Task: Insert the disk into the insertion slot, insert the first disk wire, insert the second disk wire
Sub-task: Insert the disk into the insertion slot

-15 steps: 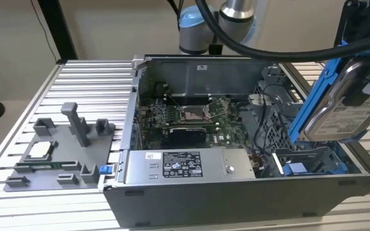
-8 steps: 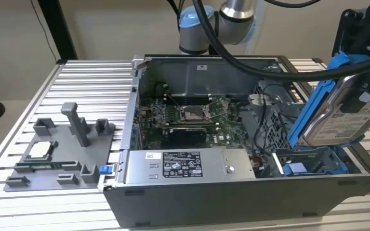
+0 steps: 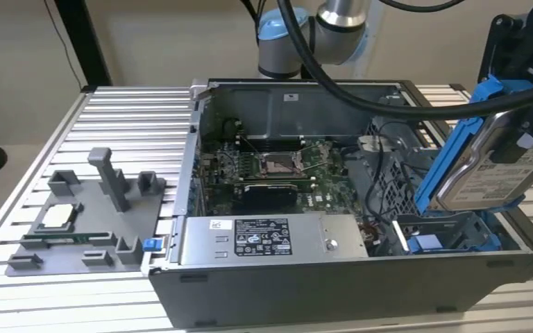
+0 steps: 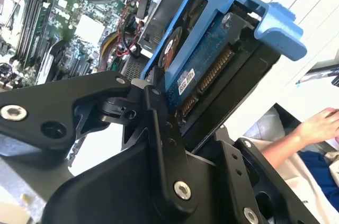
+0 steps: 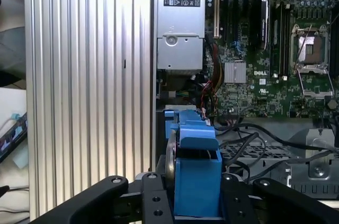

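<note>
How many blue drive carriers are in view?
2. One blue frame holds the disk gripped by the tool, above the case at the exterior view's right; a smaller blue caddy sits in the case below. Others may be hidden.

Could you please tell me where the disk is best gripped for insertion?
By the upper, connector end of the disk, from above, as the hand does: it hangs nearly upright, leaving the lower end free for the insertion slot.
</note>
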